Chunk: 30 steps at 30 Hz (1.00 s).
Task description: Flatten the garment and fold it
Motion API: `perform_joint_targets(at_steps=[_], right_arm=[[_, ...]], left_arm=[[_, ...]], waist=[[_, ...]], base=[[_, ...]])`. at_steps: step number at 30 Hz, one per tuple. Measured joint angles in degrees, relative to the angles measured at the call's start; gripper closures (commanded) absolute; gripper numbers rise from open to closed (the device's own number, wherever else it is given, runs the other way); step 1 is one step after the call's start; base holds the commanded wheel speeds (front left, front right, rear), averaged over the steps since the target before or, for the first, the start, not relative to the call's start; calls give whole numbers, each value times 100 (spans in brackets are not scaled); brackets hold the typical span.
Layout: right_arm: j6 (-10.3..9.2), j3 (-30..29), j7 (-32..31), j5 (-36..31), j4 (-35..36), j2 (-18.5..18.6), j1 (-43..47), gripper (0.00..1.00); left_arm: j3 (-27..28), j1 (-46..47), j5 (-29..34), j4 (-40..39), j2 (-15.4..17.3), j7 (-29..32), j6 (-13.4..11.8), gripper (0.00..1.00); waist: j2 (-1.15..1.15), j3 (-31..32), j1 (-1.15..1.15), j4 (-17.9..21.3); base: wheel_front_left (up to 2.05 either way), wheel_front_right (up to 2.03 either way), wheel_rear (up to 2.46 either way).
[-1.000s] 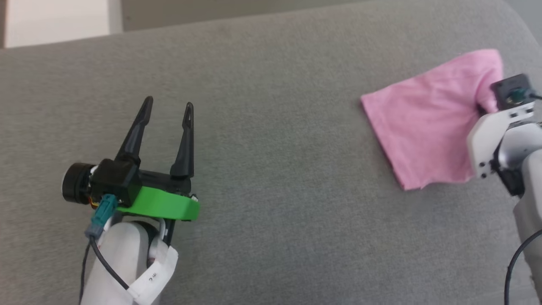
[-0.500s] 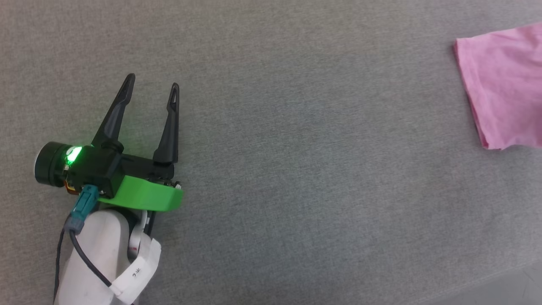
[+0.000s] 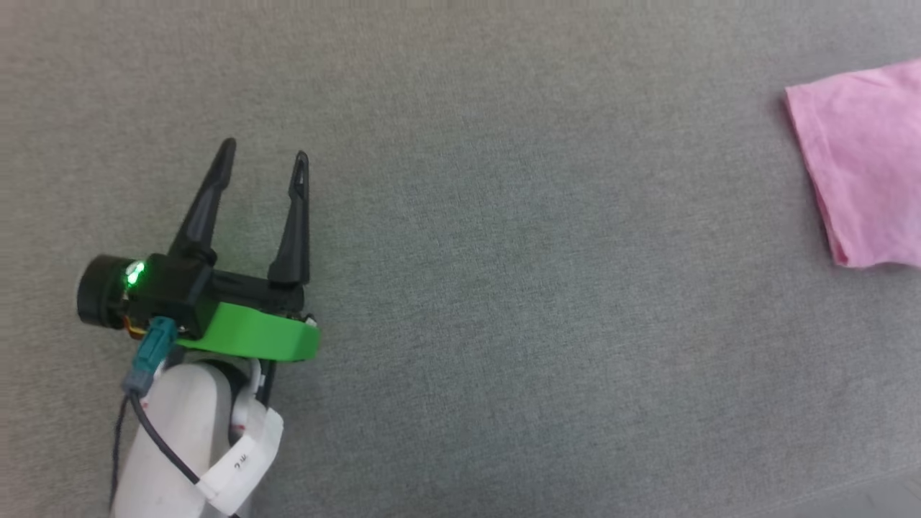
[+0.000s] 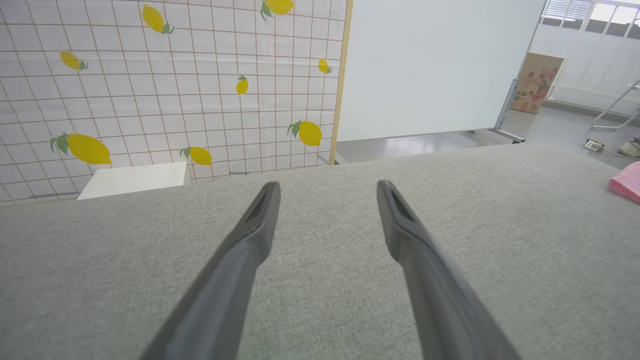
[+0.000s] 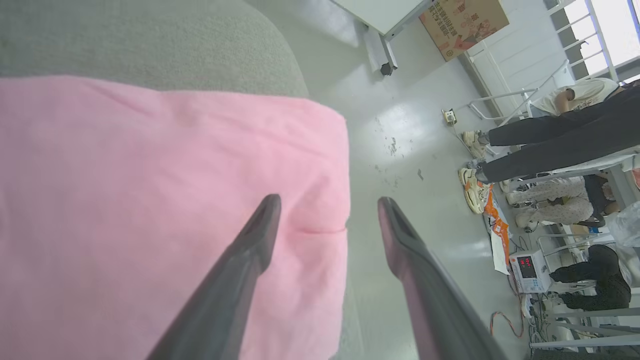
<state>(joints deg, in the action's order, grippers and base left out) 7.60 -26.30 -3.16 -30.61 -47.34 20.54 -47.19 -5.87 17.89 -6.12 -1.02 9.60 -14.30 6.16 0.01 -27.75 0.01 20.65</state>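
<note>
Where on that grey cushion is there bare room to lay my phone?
The widest bare stretch of the grey cushion lies between the left gripper and the pink garment; more lies ahead of that gripper. The right end is crowded: the garment covers it, with the open right gripper above its edge.

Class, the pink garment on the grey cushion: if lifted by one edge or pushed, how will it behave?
Probably floppy: the garment lies flat with a soft crease, so it should drape when lifted. Pushed across the textured grey cushion, it would likely bunch rather than slide. Thin cloth, so probably light.
</note>
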Motion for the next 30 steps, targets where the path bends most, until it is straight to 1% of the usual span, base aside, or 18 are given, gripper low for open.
perform_joint_targets(at_steps=[3, 6, 10, 13, 16, 19, 23, 26, 30], right_arm=[[0, -8, 227, 107, 53, -2, 48, 0], [0, 49, 544, 426, 85, -30, 174, 0], [0, 231, 983, 1076, 337, -322, 432, 0], [0, 613, 1269, 1645, 625, -564, 750, 0], [0, 1144, 1437, 2363, 1034, -743, 1180, 0], [-1, 1628, 1530, 3027, 1560, -800, 1644, 0], [-1, 2070, 1528, 3624, 2334, -864, 2347, 0], [-1, 2149, 1527, 3864, 2807, -1013, 2805, 0], [-1, 2102, 1528, 3978, 3240, -1233, 3308, 0]], left_arm=[[12, -89, -69, 135, -112, -18, -31, 0], [62, -242, -201, 257, -231, -26, -60, 0], [152, -470, -303, 326, -374, -43, -90, 0], [185, -631, -349, 421, -453, -43, -92, 0], [201, -794, -407, 524, -516, -47, -91, 0], [178, -878, -441, 631, -579, -48, -87, 0], [156, -955, -564, 725, -623, -48, -85, 0], [142, -1005, -589, 811, -631, -49, -85, 0], [102, -1070, -595, 900, -641, -49, -85, 0]], waist=[[0, 230, 0, -48], [0, 491, 0, -109], [0, 871, -1, -219], [0, 1147, -1, -327], [0, 1433, -1, -462], [0, 1671, -1, -616], [0, 1912, -1, -880], [0, 2060, -1, -1063], [0, 2222, -1, -1271]], base=[[0, 0, 0], [0, 0, 0], [0, 0, 0], [0, 0, 0], [0, 0, 0], [0, 0, 0], [0, 0, 0], [0, 0, 0], [0, 0, 0]])
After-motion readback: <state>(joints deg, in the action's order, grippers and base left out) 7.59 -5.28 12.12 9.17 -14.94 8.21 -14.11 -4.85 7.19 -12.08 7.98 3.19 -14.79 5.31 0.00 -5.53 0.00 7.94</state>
